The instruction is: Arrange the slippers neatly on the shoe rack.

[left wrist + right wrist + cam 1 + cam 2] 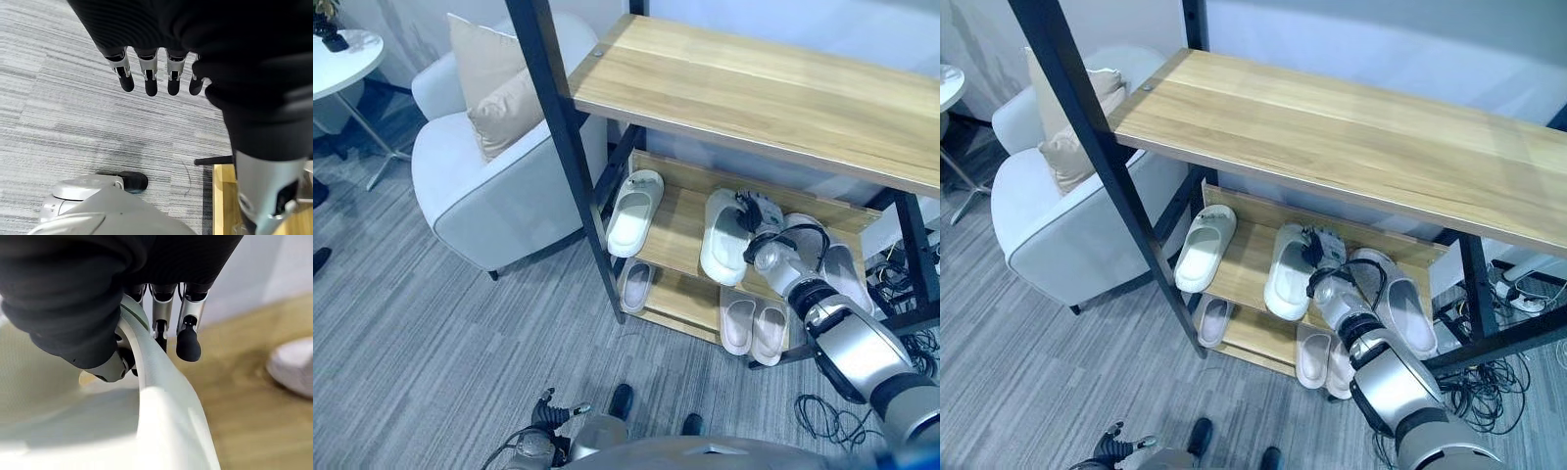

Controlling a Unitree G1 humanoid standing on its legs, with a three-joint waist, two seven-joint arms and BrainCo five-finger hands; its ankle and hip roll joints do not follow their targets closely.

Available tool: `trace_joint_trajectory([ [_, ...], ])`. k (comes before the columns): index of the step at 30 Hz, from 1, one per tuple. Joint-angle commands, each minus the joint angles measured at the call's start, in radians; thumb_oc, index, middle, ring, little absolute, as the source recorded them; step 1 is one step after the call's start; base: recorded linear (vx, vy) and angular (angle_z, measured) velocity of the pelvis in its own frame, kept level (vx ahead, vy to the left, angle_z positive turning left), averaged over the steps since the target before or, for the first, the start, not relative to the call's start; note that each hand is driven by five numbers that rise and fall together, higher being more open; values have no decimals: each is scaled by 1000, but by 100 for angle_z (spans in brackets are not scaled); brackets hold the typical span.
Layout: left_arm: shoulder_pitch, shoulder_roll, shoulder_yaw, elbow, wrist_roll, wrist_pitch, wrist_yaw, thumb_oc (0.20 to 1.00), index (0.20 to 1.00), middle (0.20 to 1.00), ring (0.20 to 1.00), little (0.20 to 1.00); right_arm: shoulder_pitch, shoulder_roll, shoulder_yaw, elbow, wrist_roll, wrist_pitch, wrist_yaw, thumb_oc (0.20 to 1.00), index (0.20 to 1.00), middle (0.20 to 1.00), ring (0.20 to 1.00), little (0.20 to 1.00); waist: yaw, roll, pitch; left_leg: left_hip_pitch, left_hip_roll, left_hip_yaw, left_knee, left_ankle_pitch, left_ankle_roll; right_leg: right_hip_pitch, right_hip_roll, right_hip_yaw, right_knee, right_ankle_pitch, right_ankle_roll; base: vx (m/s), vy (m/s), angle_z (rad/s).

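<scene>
White slipper (724, 235) lies on the rack's (677, 235) middle shelf, its edge pinched between the thumb and fingers of the right hand (751, 217), whose arm reaches in from the lower right. Left hand (146, 73) hangs low over the carpet (431, 333), fingers straight and loosely spread.

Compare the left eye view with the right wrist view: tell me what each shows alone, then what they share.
Left eye alone: the whole shoe rack with its wooden top, a slipper on the middle shelf's left end, three slippers on the bottom shelf, a white armchair with a cushion, a round table, and the left robot hand low by the floor.

Right wrist alone: a close look at the fingers and thumb pinching the slipper strap.

Shared: the right robot hand, the held slipper and the middle shelf.
</scene>
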Motion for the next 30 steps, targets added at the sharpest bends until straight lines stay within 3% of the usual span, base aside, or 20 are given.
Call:
trace_joint_trajectory([
  [1, -84, -59, -60, 59, -15, -31, -3, 1000, 1000, 1000, 1000, 1000, -127, -57, 5, -3, 34, -39, -11, 200, 200, 200, 200, 200, 34, -20, 35, 30, -12, -50, 6, -90, -18, 22, -65, -10, 6, -8, 89, 0, 10, 10],
  [23, -103, -53, -102, 53, -32, -35, -8, 1000, 1000, 1000, 1000, 1000, -196, -46, -30, 177, 132, -30, -14, 200, 200, 200, 200, 200, 120, -49, 41, -37, -49, -123, 6, -68, -29, 1, -85, -96, 6, -5, 99, 12, 20, 13],
  [24, -103, -53, -102, 53, -32, -35, -8, 1000, 1000, 1000, 1000, 1000, -196, -46, -30, 178, 132, -30, -14, 470, 470, 470, 470, 470, 120, -49, 41, -37, -49, -123, 6, -68, -29, 1, -85, -96, 6, -5, 99, 16, -1, 10],
  [25, -102, -53, -105, 53, -30, -35, -7, 1000, 1000, 1000, 1000, 1000, -194, -44, -32, 179, 137, -30, -12, 586, 586, 586, 586, 586, 122, -50, 41, -37, -49, -124, 6, -68, -29, 2, -85, -98, 6, -5, 99, 12, 4, 7],
  [26, -100, -52, -105, 54, -29, -34, -7, 1000, 1000, 1000, 1000, 1000, -194, -42, -42, 175, 159, -35, -7, 1000, 1000, 1000, 1000, 1000, 123, -51, 40, -37, -48, -123, 6, -68, -30, 1, -85, -99, 6, -6, 98, 14, 7, 6],
  [30, -89, -54, -100, 64, -37, -30, -15, 1000, 1000, 1000, 1000, 1000, -195, -36, -44, 167, 177, -39, -1, 1000, 1000, 1000, 1000, 1000, 124, -53, 40, -31, -47, -124, 6, -70, -30, 5, -84, -101, 6, -7, 96, 0, 0, 0],
])
